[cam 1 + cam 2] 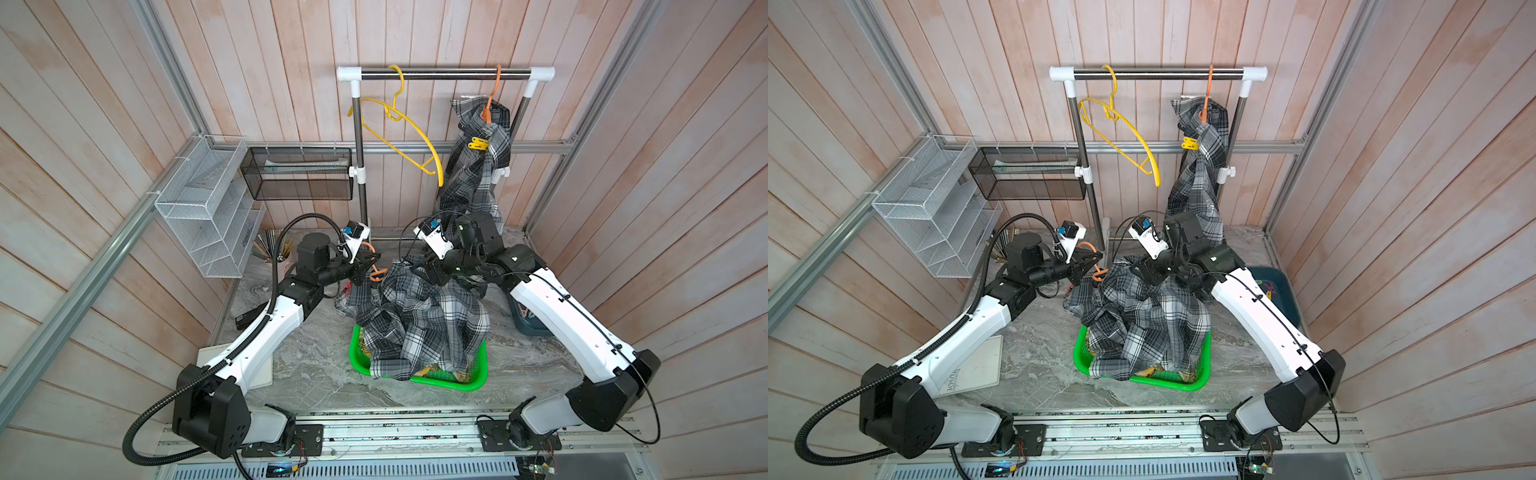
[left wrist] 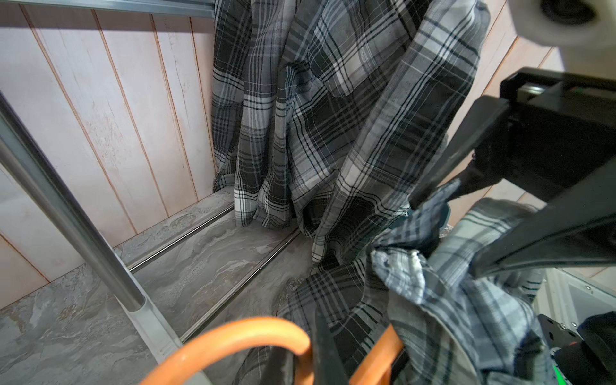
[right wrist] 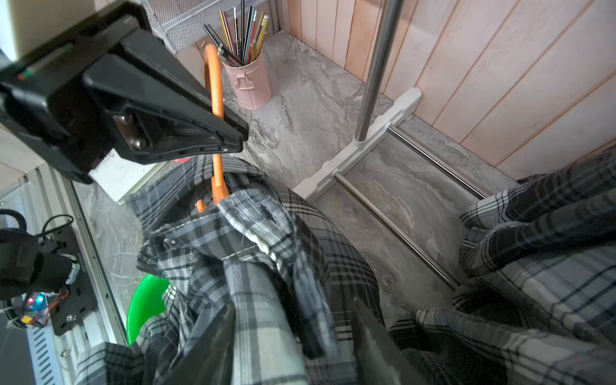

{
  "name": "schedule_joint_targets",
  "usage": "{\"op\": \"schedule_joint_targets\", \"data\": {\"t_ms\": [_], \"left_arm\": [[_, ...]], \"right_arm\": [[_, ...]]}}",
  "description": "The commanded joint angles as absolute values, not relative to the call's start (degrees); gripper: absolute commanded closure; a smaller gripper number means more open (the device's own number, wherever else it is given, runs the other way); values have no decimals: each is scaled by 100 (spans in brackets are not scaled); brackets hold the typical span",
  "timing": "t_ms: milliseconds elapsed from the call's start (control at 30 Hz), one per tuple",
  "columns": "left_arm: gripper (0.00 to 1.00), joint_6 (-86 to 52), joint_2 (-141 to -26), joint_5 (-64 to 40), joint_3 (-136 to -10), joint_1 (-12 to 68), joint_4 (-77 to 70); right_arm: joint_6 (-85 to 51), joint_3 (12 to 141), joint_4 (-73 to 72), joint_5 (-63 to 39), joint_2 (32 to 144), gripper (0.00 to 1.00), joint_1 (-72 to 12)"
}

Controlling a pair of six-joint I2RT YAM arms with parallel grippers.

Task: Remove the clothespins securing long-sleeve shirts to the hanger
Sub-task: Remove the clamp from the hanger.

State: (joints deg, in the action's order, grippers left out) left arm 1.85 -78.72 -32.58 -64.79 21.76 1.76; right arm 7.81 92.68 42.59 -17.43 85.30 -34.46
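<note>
Left pincer [image 3: 240,136]: flat black wedge jaws clamped on the neck of a thin orange plastic hanger [image 3: 213,73], just under its hook. The left arm is low, forearm stretched toward the rack, wrist about level.

Right pincer [image 3: 293,305]: jaws apart, straddling a bunched fold near the collar of the held shirt [image 1: 415,320]. Can't tell whether they pinch it. The right elbow is bent and the wrist tips down, close to the left pincer and facing it.

The held shirt is limp, crumpled grey-black-white plaid, drooping from both pincers into a green slotted plastic basket [image 1: 354,353] below them. The hung shirt [image 1: 473,174], same plaid, is behind the right pincer on an orange hanger [image 1: 496,83] over the steel rail [image 1: 444,75].

Clothespins on shirts: two seen, a red one on the held shirt's shoulder by the left pincer, and a glossy yellow clothespin [image 1: 478,143] clipped on the hung shirt, well above and behind the right pincer. Hangers: three, two orange and one bare yellow hanger [image 1: 440,178]. Grey plaid shirts: two.
</note>
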Motion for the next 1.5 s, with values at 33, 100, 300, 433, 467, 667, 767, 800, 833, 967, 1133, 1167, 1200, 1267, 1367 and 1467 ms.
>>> {"op": "schedule_joint_targets", "data": {"t_ms": [33,100,300,433,467,667,767,800,833,967,1133,1167,1200,1267,1367,1467], "left_arm": [[100,197,-7682,-3428,-6597,2171,66],[100,177,-7667,-3445,-6627,2171,39],[100,55,-7583,-3526,-6663,2168,-72],[100,-6,-7563,-3507,-6761,2168,-46],[100,-24,-7561,-3487,-6791,2162,-28],[48,-834,-7178,-4005,-6466,1553,-841],[34,-1327,-6811,-4504,-5982,970,-1753],[30,-1488,-6704,-4685,-5792,767,-2147],[26,-1672,-6628,-4924,-5606,548,-2465],[16,-2213,-6554,-5976,-5117,-98,-3755],[15,-1901,-6759,-6355,-4651,-210,-4539],[15,-1894,-6825,-6406,-4481,-225,-4941],[14,-1924,-6887,-6463,-4334,-252,-5348],[14,-2051,-7018,-6614,-4115,-328,-6116],[14,-1733,-7093,-6991,-4017,-343,-6416],[15,-1256,-7145,-7215,-4026,-344,-6232]], "right_arm": [[1145,9258,4562,-1764,8642,54,-3500],[1207,9217,4608,-1840,8639,54,-3516],[1289,9119,4632,-1862,8719,73,-3558],[1300,8989,4518,-1747,8647,100,-3555],[1291,8911,4435,-1703,8580,100,-3559],[1156,8308,3926,-1498,8037,100,-3546],[1004,8019,3672,-1689,7723,100,-3416],[924,7927,3582,-1884,7626,100,-3307],[852,7848,3488,-2094,7535,100,-3176],[740,7506,3192,-2808,7223,100,-2757],[776,7348,3023,-3655,7083,100,-2360],[811,7339,3023,-3786,7071,100,-2315],[844,7322,3032,-3872,7067,100,-2282],[878,7310,3022,-4040,7064,100,-2210],[881,7304,2988,-4284,7077,100,-2063],[943,7325,3009,-4426,7092,100,-2012]]}}
